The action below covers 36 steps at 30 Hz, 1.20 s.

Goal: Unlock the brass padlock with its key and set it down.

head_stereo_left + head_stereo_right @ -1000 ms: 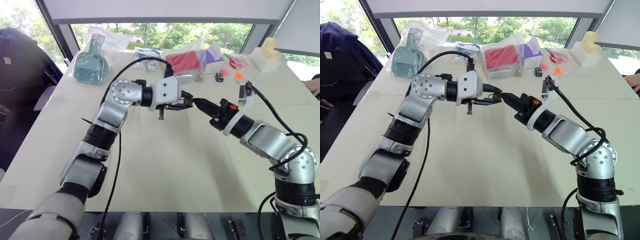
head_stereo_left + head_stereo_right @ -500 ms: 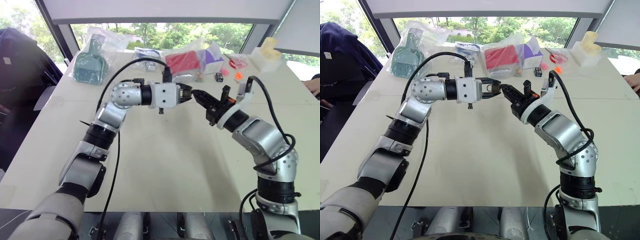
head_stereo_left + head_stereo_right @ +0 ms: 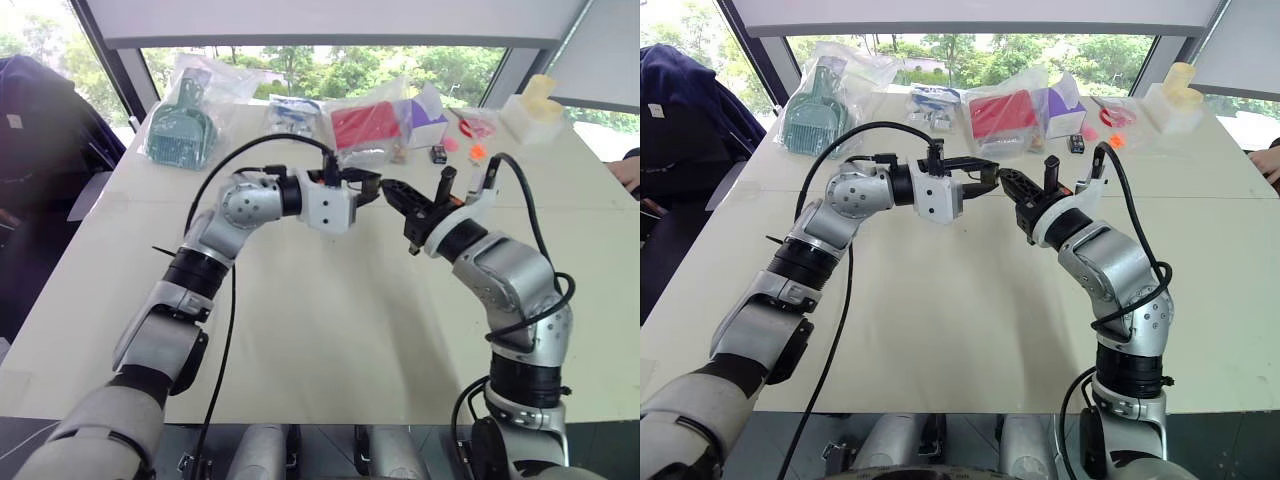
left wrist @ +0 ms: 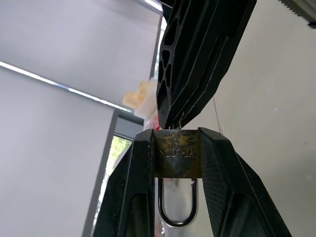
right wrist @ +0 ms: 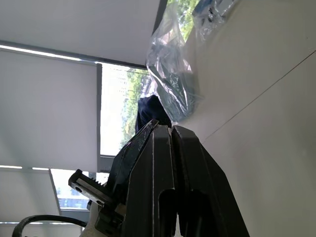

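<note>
Both grippers meet tip to tip above the middle of the pale table (image 3: 330, 330). My left gripper (image 3: 370, 189) points to the right and is shut on the brass padlock (image 4: 176, 157). The padlock's body is clamped between the two fingers, with the silvery shackle (image 4: 177, 210) hanging back toward the wrist. My right gripper (image 3: 387, 189) is shut, and its tips press against the padlock's outer face (image 4: 171, 123). A faint glint of metal shows at that contact. The key is otherwise hidden between the right fingers (image 5: 170, 148).
Along the table's far edge lie a bagged green brush (image 3: 180, 130), a bagged red box (image 3: 365, 125), a purple box (image 3: 428, 112), small pink and orange bits (image 3: 465, 148) and a pale yellow object (image 3: 535, 105). A person's hand (image 3: 628, 172) rests at the right edge.
The left wrist has rolled, turning the padlock. The right forearm has swung in steeper and rolled, its tips staying against the left gripper. Both grippers stay shut.
</note>
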{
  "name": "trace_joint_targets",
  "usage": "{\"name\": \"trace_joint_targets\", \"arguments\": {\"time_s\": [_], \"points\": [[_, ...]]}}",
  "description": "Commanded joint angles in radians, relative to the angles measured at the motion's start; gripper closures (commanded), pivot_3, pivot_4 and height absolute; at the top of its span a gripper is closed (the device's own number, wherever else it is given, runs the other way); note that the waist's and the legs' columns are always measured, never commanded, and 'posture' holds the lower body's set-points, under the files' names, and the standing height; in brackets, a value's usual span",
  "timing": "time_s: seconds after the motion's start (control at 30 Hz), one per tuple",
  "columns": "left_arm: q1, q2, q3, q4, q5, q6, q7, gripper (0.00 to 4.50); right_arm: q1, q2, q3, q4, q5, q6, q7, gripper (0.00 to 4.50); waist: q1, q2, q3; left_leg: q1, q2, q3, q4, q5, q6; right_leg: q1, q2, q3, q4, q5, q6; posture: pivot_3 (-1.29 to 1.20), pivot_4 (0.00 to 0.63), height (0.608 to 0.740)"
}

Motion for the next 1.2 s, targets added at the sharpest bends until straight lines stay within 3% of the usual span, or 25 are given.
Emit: {"name": "trace_joint_targets", "arguments": {"time_s": [0.03,0.1,0.27,0.47,1.2], "points": [[-0.038,-0.013,0.020,-0.039,-0.148,0.072,-0.102,3.81,0.012,-0.144,-0.013,-0.006,-0.190,0.073,0.184,3.92,-0.001,0.000,0.000,0.000,0.000,0.000,0.000,0.000,0.000,0.000,0.000,0.000,-0.001,0.000,0.000,0.00,0.150,0.740],[-0.050,-0.012,0.028,-0.027,-0.190,0.128,-0.153,3.81,0.018,-0.238,-0.009,-0.024,-0.281,0.118,0.325,3.09,-0.003,0.000,0.000,0.000,0.000,0.001,0.000,0.000,0.000,0.000,0.000,0.000,-0.001,0.000,0.000,0.00,0.150,0.740],[-0.063,-0.005,0.034,-0.020,-0.225,0.165,-0.198,3.81,0.064,-0.429,0.028,-0.070,-0.486,0.205,0.592,0.47,-0.003,0.000,0.000,0.000,0.001,0.000,-0.001,0.000,0.000,-0.001,0.001,0.000,-0.001,0.000,0.000,0.00,0.150,0.740],[-0.043,-0.004,0.029,-0.042,-0.227,0.157,-0.202,3.81,0.072,-0.420,0.002,-0.078,-0.462,0.237,0.676,0.47,-0.001,0.000,0.000,0.001,0.002,0.000,0.000,0.000,0.000,0.000,0.002,0.000,-0.001,0.000,0.000,0.00,0.150,0.740],[0.006,0.000,-0.007,-0.135,-0.191,0.104,-0.193,3.81,0.014,-0.319,0.037,-0.044,-0.440,0.285,0.686,0.47,-0.001,0.000,0.000,0.001,0.001,0.000,0.000,0.000,0.000,0.000,0.001,0.000,-0.001,0.000,0.000,0.00,0.150,0.740]]}}
